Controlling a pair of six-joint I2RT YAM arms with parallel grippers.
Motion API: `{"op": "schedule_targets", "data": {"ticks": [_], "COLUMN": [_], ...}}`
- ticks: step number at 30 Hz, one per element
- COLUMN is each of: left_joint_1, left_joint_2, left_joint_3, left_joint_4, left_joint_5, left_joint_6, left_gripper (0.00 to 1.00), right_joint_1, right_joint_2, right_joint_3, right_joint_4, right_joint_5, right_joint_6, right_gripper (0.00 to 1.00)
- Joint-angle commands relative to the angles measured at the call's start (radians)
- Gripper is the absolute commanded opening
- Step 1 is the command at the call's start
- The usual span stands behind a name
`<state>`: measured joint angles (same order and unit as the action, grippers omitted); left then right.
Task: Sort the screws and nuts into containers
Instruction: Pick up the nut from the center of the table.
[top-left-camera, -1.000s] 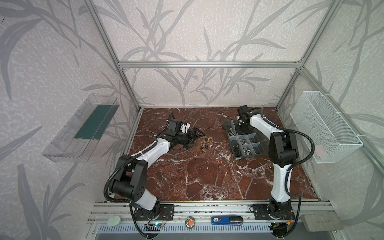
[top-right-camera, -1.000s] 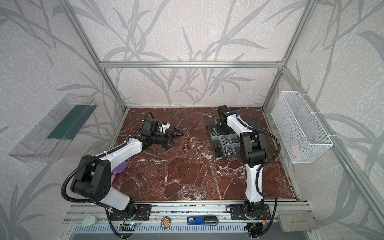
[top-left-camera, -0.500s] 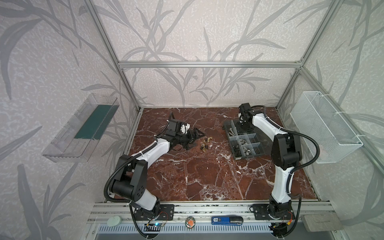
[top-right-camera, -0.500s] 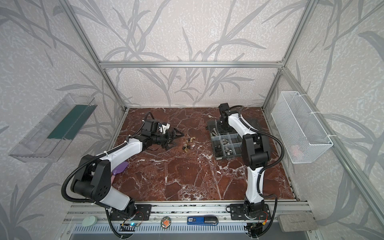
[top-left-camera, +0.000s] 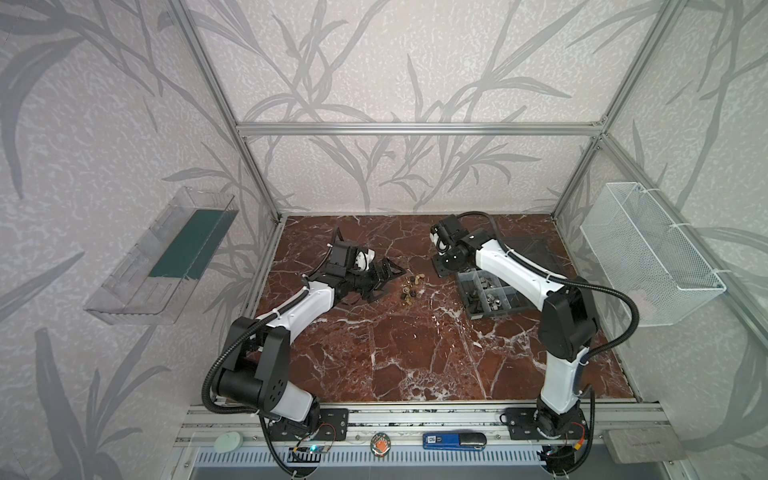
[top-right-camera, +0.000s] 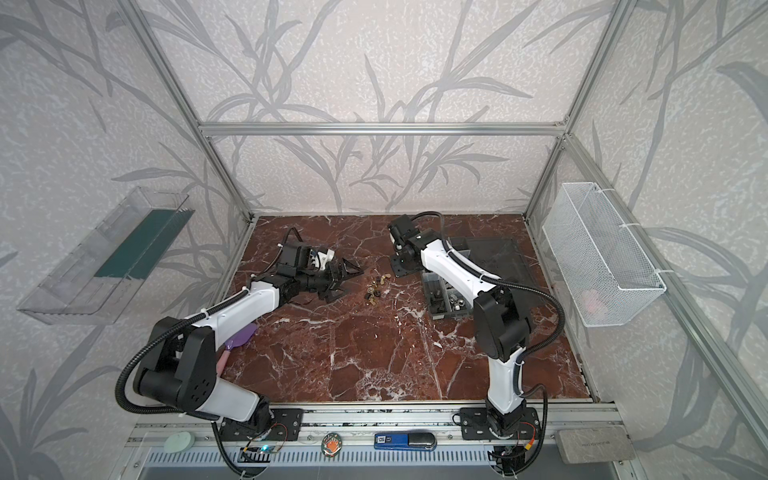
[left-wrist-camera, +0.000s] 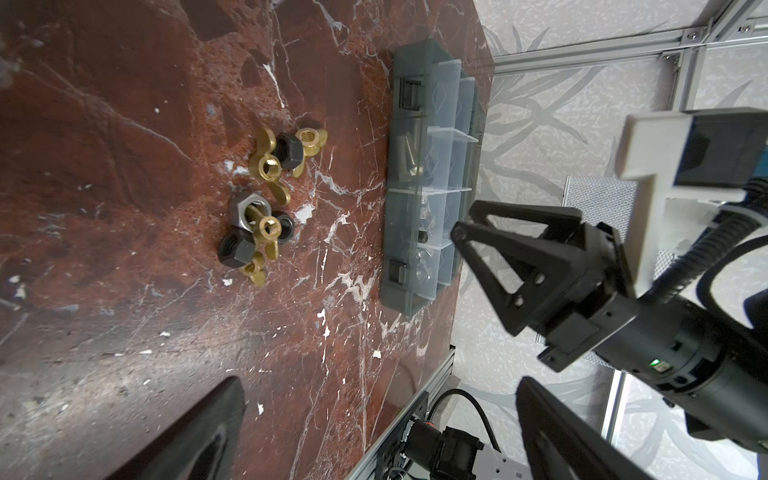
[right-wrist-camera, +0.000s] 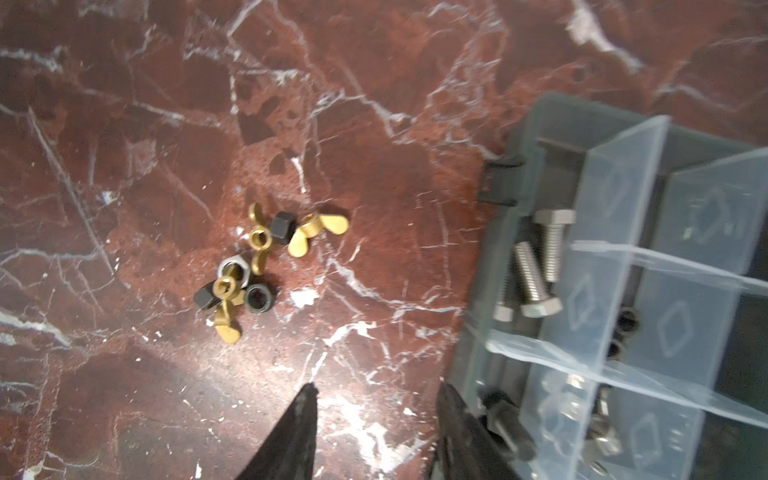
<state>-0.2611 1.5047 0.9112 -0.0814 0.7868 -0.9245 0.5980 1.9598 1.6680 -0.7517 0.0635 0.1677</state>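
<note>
A small pile of loose nuts (top-left-camera: 411, 286) (top-right-camera: 376, 289), brass wing nuts with black and silver hex nuts (left-wrist-camera: 266, 199) (right-wrist-camera: 253, 274), lies mid-table. To its right stands the grey organizer box (top-left-camera: 467, 299) (top-right-camera: 432, 299) (left-wrist-camera: 405, 232) (right-wrist-camera: 615, 199), whose compartments are the containers. Silver bolts (right-wrist-camera: 536, 270) lie in one compartment, and a dark bolt (right-wrist-camera: 507, 424) lies in another beside one finger. My left gripper (top-left-camera: 384, 276) (top-right-camera: 349, 280) (left-wrist-camera: 380, 386) hovers just left of the pile, open wide and empty. My right gripper (top-left-camera: 444, 268) (top-right-camera: 401, 268) (left-wrist-camera: 465, 222) (right-wrist-camera: 378, 388) points down at the box's far-left edge, open, nothing between its fingers.
The box's smoky lid (top-right-camera: 494, 253) lies open to its right. A white wire basket (top-left-camera: 648, 253) hangs on the right wall and a clear bin (top-left-camera: 166, 257) with a green strip on the left. A purple tool (top-right-camera: 241, 336) lies under my left arm.
My right gripper has swung left from over the box to its edge nearer the pile, and its jaws have widened. The left arm has not moved.
</note>
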Motion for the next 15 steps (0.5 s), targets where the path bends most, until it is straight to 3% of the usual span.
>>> {"op": "schedule_targets", "data": {"ticks": [1,15], "left_joint_1": [0.016,0.037], "left_joint_2": [-0.033,-0.046], "left_joint_3": [-0.036,-0.049], "left_joint_4": [0.026,0.03], "left_joint_5": [0.017,0.028], "left_joint_6": [-0.023,-0.025], "left_gripper": [1.0,0.99], "right_joint_1": [0.041,0.123], "right_joint_2": [0.07,0.267], "right_joint_3": [0.014,0.096], "right_joint_4": [0.008,0.008], "right_joint_5": [-0.024,-0.044], "right_joint_6": [0.013,0.033], "right_gripper": [0.48,0.48]}}
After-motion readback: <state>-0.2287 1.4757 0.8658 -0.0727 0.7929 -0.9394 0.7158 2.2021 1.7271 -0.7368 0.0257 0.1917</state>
